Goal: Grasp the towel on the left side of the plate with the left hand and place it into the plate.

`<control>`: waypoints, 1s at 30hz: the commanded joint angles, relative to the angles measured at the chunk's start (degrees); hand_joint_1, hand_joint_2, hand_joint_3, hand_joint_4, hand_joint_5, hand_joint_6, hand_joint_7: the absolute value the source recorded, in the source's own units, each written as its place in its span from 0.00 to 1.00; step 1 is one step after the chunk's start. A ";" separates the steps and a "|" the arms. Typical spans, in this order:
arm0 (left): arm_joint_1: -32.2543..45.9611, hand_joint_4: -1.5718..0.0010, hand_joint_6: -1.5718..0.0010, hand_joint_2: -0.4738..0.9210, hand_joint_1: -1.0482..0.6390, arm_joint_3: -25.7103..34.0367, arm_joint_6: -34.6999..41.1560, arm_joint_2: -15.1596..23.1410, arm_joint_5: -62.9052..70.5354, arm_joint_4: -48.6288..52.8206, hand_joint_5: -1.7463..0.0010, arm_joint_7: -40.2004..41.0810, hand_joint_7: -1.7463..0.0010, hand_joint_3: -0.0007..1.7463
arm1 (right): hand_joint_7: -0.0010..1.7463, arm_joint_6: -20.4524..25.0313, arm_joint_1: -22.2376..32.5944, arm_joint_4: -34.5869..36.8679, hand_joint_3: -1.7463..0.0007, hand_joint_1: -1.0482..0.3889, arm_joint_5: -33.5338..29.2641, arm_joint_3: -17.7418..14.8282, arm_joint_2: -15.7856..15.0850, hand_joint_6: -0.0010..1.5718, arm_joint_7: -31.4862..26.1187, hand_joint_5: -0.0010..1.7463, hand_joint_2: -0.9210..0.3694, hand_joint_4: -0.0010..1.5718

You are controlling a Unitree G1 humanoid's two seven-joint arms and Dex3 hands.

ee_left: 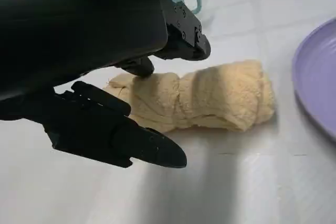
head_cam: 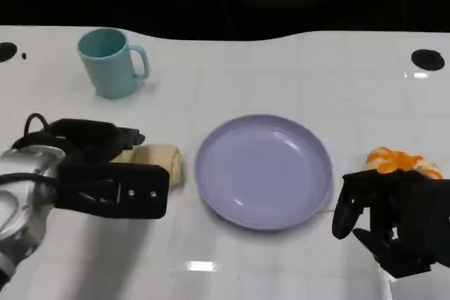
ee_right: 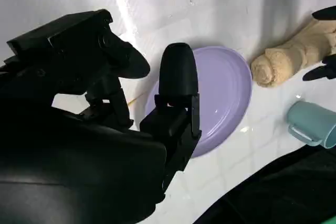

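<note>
A rolled beige towel (head_cam: pixel 160 159) lies on the white table just left of the empty purple plate (head_cam: pixel 264 170). My left hand (head_cam: pixel 105 177) reaches over the towel's left end, hiding part of it. In the left wrist view the towel (ee_left: pixel 210 95) lies between my spread black fingers (ee_left: pixel 131 142); one fingertip touches its near end, and nothing is gripped. The plate's rim (ee_left: pixel 320 77) is close beyond the towel's other end. My right hand (head_cam: pixel 394 219) hovers right of the plate, fingers apart and holding nothing. The right wrist view shows the plate (ee_right: pixel 226 90) and towel (ee_right: pixel 291 56).
A teal mug (head_cam: pixel 112 61) stands at the back left, behind the towel, also seen as mug (ee_right: pixel 315 124). An orange peeled fruit (head_cam: pixel 401 161) lies right of the plate, just beyond my right hand. The table's far edge meets a dark background.
</note>
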 commanded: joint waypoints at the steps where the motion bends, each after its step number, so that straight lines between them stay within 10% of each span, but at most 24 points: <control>1: -3.76 0.78 0.78 1.00 0.33 -1.68 -2.16 -2.87 2.64 10.33 0.90 4.34 0.99 0.00 | 0.82 -0.27 0.39 -0.85 0.40 0.74 -0.23 -0.21 -0.66 0.43 0.00 0.99 0.25 0.45; 12: -11.66 0.68 0.70 1.00 0.32 -4.73 -4.99 -10.11 4.01 32.56 0.89 11.43 0.97 0.05 | 0.82 0.17 0.71 -1.33 0.41 0.74 -0.14 -0.43 -0.82 0.44 0.09 0.99 0.25 0.46; 15: -12.11 0.50 0.44 1.00 0.40 -4.44 -9.02 -10.37 3.42 36.24 0.64 17.17 0.88 0.08 | 0.81 0.68 0.68 -1.59 0.41 0.73 0.00 -0.54 -0.80 0.44 0.17 0.99 0.25 0.45; 17: -11.73 0.42 0.44 1.00 0.47 -3.32 -11.58 -10.37 2.33 37.51 0.21 21.37 0.51 0.11 | 0.81 0.37 0.71 -1.51 0.41 0.73 -0.02 -0.61 -0.93 0.44 0.21 0.99 0.25 0.45; 23: -10.53 0.44 0.60 1.00 0.47 -1.42 -13.63 -10.63 0.86 38.44 0.01 29.01 0.05 0.20 | 0.81 -0.25 0.96 -1.39 0.41 0.73 0.11 -0.92 -1.25 0.43 0.39 0.98 0.25 0.45; 30: -8.44 0.46 0.62 0.98 0.49 2.76 -11.61 -11.75 -2.22 33.96 0.00 34.48 0.08 0.22 | 0.81 0.60 0.99 -1.78 0.41 0.73 0.08 -0.79 -1.04 0.44 0.29 0.98 0.25 0.45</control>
